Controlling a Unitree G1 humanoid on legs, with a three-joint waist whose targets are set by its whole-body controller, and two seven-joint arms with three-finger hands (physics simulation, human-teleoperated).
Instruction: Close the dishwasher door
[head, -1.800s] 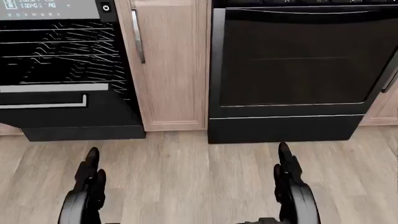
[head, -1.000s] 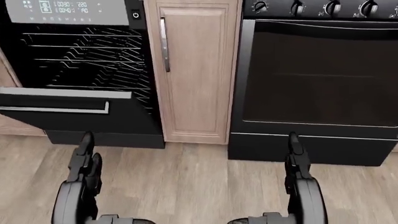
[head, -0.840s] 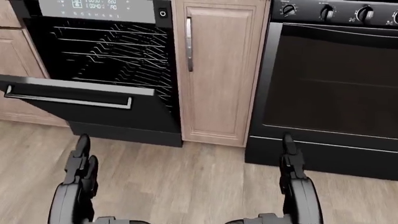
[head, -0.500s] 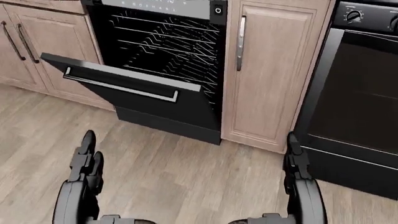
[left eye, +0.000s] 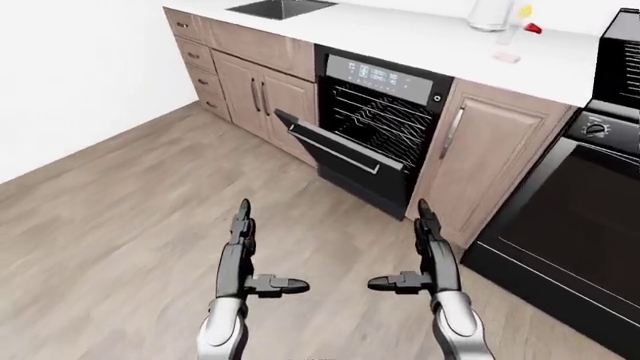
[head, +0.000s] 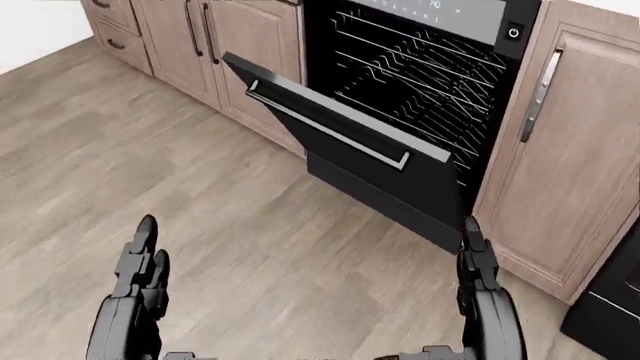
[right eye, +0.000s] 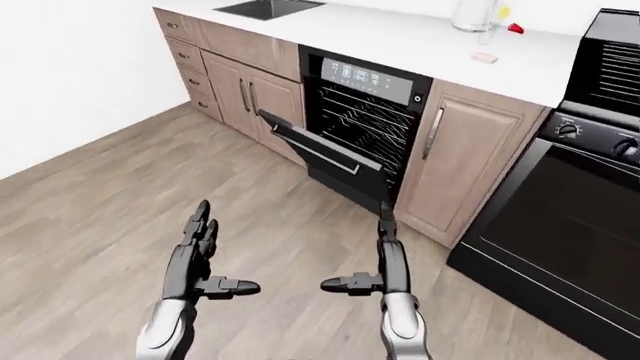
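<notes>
**Dishwasher door half open, both hands free**

While the dishwasher door (left eye: 345, 154) hangs partly open and tilts out from the cabinet row, neither robot hand touches it. The left robot hand (left eye: 240, 251) and the right robot hand (left eye: 430, 251) are held low over the wooden floor (left eye: 120, 202), fingers spread apart and thumbs pointing inward, holding nothing. In the left-eye view the door stands above and between them, well apart from both. Its handle bar (head: 330, 127) runs along the outer face near the top edge, and the wire racks (head: 420, 67) show behind it.

I judge that the approach is not finished. One risk is that a hand pushes on one end of the door only, so it slips off the edge. Another is that the fingers go between door and frame and catch on the racks.
</notes>
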